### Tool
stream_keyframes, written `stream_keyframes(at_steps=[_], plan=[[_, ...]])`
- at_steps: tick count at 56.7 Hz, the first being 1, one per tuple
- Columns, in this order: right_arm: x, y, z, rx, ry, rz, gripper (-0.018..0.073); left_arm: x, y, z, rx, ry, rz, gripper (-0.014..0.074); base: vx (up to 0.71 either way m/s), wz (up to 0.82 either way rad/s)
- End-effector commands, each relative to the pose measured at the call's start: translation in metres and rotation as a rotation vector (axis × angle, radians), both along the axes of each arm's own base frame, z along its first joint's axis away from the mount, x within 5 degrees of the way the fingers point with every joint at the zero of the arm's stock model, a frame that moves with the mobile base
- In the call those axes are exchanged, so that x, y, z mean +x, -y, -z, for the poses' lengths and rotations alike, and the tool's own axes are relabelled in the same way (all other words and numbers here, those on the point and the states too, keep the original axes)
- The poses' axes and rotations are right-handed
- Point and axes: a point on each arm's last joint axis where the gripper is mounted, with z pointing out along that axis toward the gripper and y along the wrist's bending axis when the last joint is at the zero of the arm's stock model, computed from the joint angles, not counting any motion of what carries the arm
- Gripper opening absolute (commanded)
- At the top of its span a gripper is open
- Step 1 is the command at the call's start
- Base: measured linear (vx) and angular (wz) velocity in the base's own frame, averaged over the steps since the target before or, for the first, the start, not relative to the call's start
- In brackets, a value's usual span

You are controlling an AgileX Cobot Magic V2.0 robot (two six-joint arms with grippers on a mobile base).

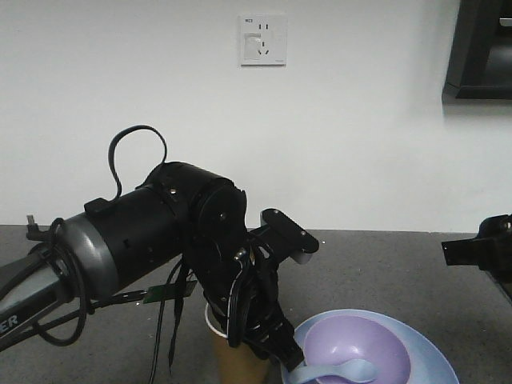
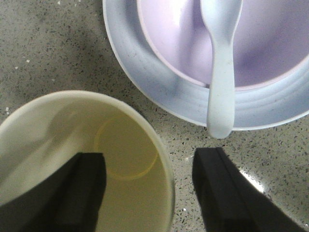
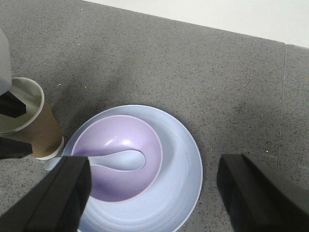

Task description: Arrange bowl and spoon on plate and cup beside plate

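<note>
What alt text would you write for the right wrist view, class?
A lavender bowl sits in a light-blue plate on a grey speckled counter, with a pale-blue spoon resting in the bowl. A brown paper cup stands beside the plate, its rim straddled by the left claw.

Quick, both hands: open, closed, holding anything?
Left hand: open, one finger inside the cup, one outside its rim; not clamped.
Right hand: open, empty, raised off to the right of the plate.

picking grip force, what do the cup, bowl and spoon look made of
Cup: paper, judging by the matte brown wall, cream inside and rolled white rim. Bowl: smooth matte lavender, plastic or melamine by its soft highlights; ceramic can't be ruled out. Spoon: pale blue, smooth with a faint sheen, plastic or ceramic, unclear which.
</note>
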Motion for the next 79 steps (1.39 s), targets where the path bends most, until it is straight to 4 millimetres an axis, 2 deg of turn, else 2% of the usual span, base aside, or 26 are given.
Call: stream_keyframes(at_steps=[1, 15, 26, 31, 36, 38, 41, 46, 50, 51, 55, 61, 64, 72, 79], plan=[[-0.003, 0.001, -0.016, 0.017, 0.106, 0.009, 0.0592, -0.010, -0.006, -0.039, -0.095, 0.090, -0.006, 0.0548, 0.00, 0.00], [-0.003, 0.001, -0.016, 0.016, 0.106, 0.009, 0.0592, -0.016, -0.012, -0.063, -0.128, 0.127, -0.006, 0.0549, 0.00, 0.00], [-0.003, 0.001, -0.016, 0.015, 0.099, 0.008, 0.0592, -0.022, -0.018, -0.101, -0.201, 0.196, -0.026, 0.0533, 0.00, 0.00], [-0.004, 0.001, -0.016, 0.013, 0.095, 0.007, 0.0591, -0.029, -0.025, -0.125, -0.254, 0.251, -0.026, 0.0498, 0.00, 0.00], [-0.003, 0.001, -0.016, 0.013, 0.096, 0.007, 0.0559, -0.039, -0.035, -0.147, -0.299, 0.303, -0.034, 0.0393, 0.00, 0.00], [-0.004, 0.001, -0.016, 0.013, 0.095, 0.007, 0.0526, -0.042, -0.039, -0.153, -0.307, 0.323, -0.046, 0.0340, 0.00, 0.00], [-0.004, 0.001, -0.016, 0.013, 0.094, 0.006, 0.0452, -0.047, -0.049, -0.164, -0.307, 0.366, -0.075, 0.0209, 0.00, 0.00], [-0.007, 0.001, -0.016, 0.010, 0.090, 0.004, 0.0221, -0.053, -0.065, -0.179, -0.312, 0.439, -0.126, -0.0010, 0.00, 0.00], [-0.011, 0.002, -0.017, -0.004, 0.104, -0.007, 0.0008, -0.060, -0.077, -0.189, -0.339, 0.484, -0.148, -0.0008, 0.00, 0.00], [-0.012, 0.002, -0.017, -0.007, 0.112, -0.009, -0.0015, -0.061, -0.080, -0.190, -0.344, 0.491, -0.151, -0.0008, 0.00, 0.00], [-0.018, 0.003, -0.014, -0.015, 0.161, -0.012, -0.0015, -0.071, -0.096, -0.197, -0.383, 0.531, -0.173, -0.0006, 0.00, 0.00], [-0.033, 0.006, -0.006, -0.040, 0.285, -0.015, -0.0013, -0.083, -0.117, -0.190, -0.421, 0.567, -0.212, -0.0004, 0.00, 0.00], [-0.042, 0.008, 0.003, -0.047, 0.351, -0.009, -0.0013, -0.088, -0.126, -0.178, -0.437, 0.580, -0.229, -0.0003, 0.00, 0.00], [-0.071, 0.013, 0.031, -0.027, 0.499, 0.021, -0.0011, -0.117, -0.153, -0.140, -0.543, 0.626, -0.271, -0.0003, 0.00, 0.00], [-0.086, 0.016, 0.051, -0.004, 0.573, 0.049, -0.0008, -0.138, -0.167, -0.110, -0.623, 0.656, -0.279, -0.0003, 0.00, 0.00]])
